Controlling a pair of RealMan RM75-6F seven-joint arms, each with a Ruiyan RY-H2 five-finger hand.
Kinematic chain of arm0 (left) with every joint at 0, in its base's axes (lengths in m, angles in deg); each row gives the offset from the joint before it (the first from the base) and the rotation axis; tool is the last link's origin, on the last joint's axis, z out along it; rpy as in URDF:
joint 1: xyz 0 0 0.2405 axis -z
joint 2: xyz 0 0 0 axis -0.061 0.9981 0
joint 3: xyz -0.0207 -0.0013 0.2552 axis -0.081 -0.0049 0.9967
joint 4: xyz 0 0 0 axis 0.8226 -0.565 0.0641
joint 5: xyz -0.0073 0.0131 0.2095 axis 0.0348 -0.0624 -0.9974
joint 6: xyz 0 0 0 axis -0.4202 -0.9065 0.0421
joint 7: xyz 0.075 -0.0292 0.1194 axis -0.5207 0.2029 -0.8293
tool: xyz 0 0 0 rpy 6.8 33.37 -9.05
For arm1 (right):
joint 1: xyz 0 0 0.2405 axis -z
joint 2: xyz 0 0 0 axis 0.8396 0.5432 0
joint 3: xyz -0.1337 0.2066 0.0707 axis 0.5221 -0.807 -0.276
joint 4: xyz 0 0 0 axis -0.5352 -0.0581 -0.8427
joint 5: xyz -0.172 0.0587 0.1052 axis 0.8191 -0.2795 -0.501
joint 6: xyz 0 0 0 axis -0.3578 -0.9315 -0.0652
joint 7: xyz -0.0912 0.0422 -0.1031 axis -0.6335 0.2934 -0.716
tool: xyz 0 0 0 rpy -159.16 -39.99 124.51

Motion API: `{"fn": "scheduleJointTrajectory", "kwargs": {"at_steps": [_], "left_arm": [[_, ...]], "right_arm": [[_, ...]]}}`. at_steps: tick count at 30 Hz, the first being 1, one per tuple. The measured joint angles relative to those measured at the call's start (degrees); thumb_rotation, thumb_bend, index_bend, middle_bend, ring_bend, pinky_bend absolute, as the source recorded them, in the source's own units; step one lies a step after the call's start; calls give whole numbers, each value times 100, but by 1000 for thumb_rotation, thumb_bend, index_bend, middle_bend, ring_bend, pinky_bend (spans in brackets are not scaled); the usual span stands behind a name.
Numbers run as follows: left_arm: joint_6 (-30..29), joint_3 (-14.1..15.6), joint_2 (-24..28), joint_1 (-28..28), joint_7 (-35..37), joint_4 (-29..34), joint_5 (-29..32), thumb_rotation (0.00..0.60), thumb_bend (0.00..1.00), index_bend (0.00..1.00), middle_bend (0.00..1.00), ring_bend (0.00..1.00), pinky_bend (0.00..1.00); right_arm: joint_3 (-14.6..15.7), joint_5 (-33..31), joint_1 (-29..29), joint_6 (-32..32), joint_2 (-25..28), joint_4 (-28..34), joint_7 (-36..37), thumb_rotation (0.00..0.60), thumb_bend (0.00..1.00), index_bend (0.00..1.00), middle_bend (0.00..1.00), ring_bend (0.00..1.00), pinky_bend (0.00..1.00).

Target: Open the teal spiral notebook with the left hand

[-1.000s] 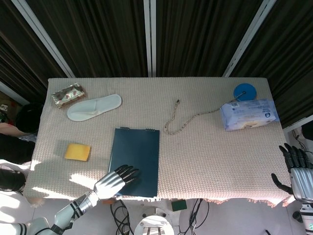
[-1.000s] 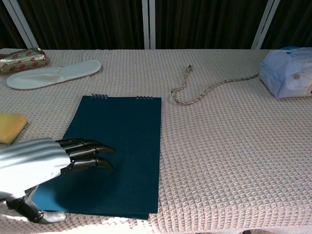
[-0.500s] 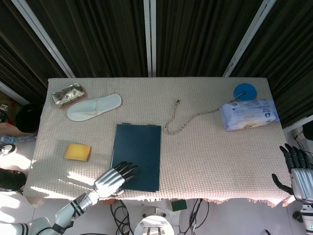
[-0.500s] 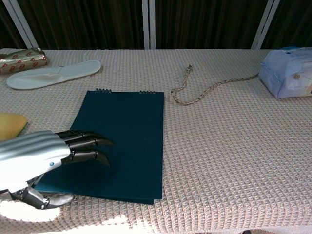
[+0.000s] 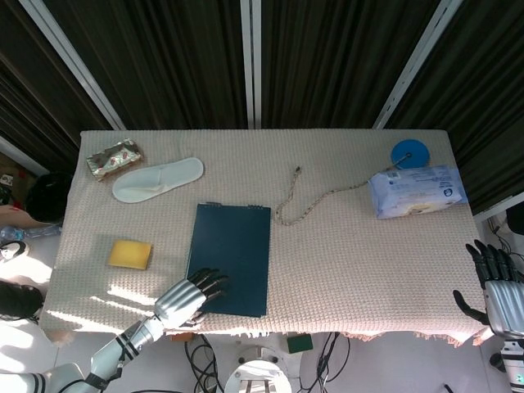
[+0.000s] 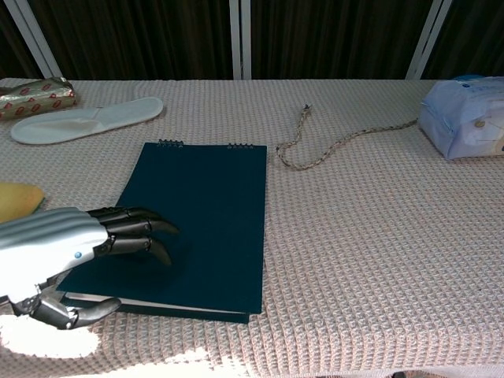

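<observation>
The teal spiral notebook (image 5: 229, 258) (image 6: 201, 220) lies shut on the woven cloth, its spiral at the far edge. My left hand (image 5: 184, 299) (image 6: 63, 256) rests its fingers flat on the cover near the front left corner. The thumb lies along the front edge, where a thin white line of pages shows. I cannot tell whether the thumb is under the cover. My right hand (image 5: 495, 282) hangs off the table's right end with its fingers spread, holding nothing. It shows only in the head view.
A white slipper (image 5: 157, 180) and a snack packet (image 5: 113, 159) lie at the back left. A yellow sponge (image 5: 130, 255) sits left of the notebook. A rope (image 5: 315, 199), a tissue pack (image 5: 417, 191) and a blue disc (image 5: 408, 153) lie to the right.
The notebook has slid away from the front edge of the table under my left hand's fingers. The thumb now sits at its front edge. The right hand has not moved.
</observation>
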Motion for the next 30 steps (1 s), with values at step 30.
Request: {"fn": "scheduleJointTrajectory", "kwargs": {"at_steps": [30], "left_arm": [[-1436,-717,-1313,-376,-669,-2009,-38,600,416,413,244,73,136]], "right_arm": [[-8,-32,-9,30,9,-5,13,600,306,0,0,0,0]]}}
